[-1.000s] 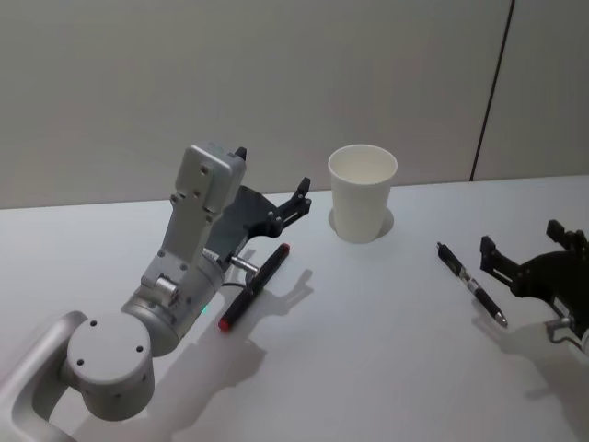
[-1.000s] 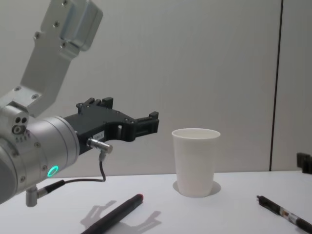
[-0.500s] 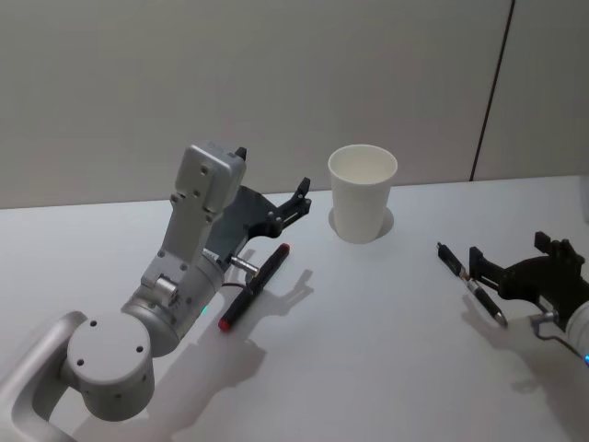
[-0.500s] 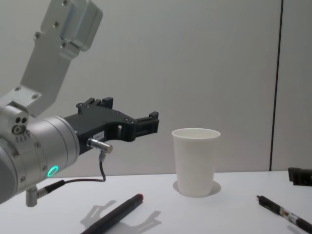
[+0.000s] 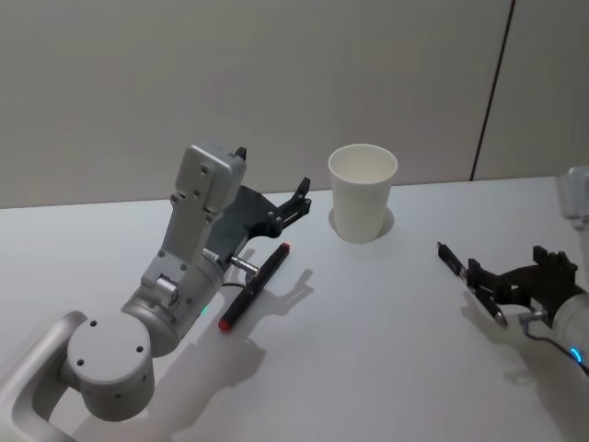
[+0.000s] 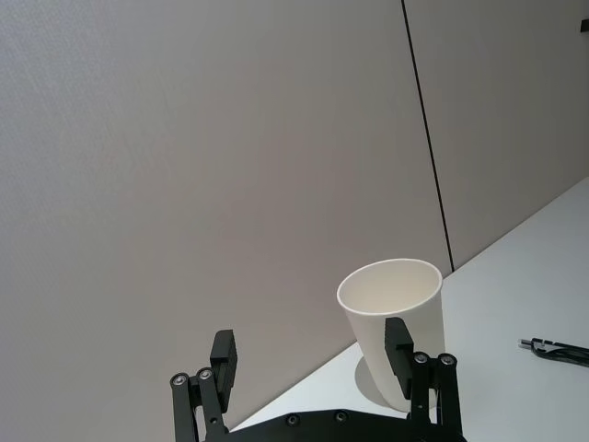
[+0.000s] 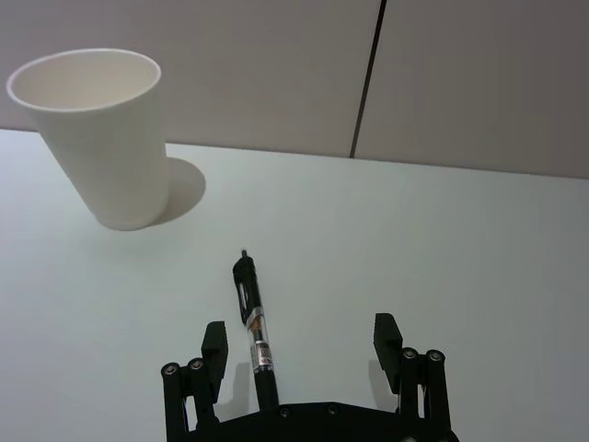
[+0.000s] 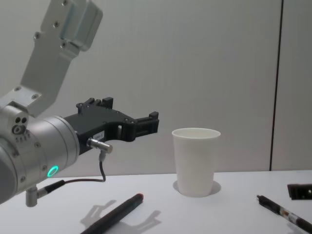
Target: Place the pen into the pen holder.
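Since the black pen lies flat on the white table with nothing clamped on it, the step in hand looks to be the reach for the grasp, and the carry has not yet begun. The right gripper sits low over the table on the robot's right with its fingers spread wide. In the right wrist view the pen runs lengthwise between the two fingertips, nearer one than the other, and neither appears to touch it. The paper cup stands upright, farther back toward the middle of the table and well apart from that pen, with nothing showing above its rim. The left gripper hovers off the table to the left of the cup, fingers apart and empty, above a second pen with a red end that rests on the table. The next move probably calls for the right gripper to settle lower, centre the barrel between its fingers and close across it. It would then lift, tip the pen toward upright, bring it over the rim and let go gently, since a light cup may tip.
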Robot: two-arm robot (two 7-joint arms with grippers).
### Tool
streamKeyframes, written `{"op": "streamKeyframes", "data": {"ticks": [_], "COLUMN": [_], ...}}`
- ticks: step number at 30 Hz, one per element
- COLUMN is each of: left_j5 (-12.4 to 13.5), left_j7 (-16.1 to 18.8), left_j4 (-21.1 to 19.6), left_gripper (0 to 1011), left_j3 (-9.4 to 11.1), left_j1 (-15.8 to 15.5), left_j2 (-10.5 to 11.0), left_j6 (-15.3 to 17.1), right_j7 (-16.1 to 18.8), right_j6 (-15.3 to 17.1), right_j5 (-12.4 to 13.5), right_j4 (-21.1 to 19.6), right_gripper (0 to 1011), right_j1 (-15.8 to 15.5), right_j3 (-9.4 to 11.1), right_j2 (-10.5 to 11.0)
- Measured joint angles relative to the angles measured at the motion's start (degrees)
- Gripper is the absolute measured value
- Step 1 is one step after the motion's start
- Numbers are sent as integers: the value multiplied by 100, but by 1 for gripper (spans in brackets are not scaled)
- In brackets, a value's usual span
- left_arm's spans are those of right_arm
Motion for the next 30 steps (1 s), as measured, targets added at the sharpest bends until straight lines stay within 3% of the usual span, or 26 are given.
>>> {"op": "streamKeyframes", "data": {"ticks": [13, 30], "left_j5": [0, 0], "left_j7": [0, 0], "left_j4": [0, 0], "left_gripper": [1001, 1001], "left_j3": [0, 0], "left_j1": [0, 0], "left_j2": [0, 0], "left_j6": [0, 0], "right_j7": [54, 265], "right_j6": [255, 171], "right_j5": [-252, -567], "right_j4": [352, 834], "right_gripper": [1002, 1002], "right_j1": [227, 424], "right_j3": [-90, -223], "right_j2": [-225, -459]}}
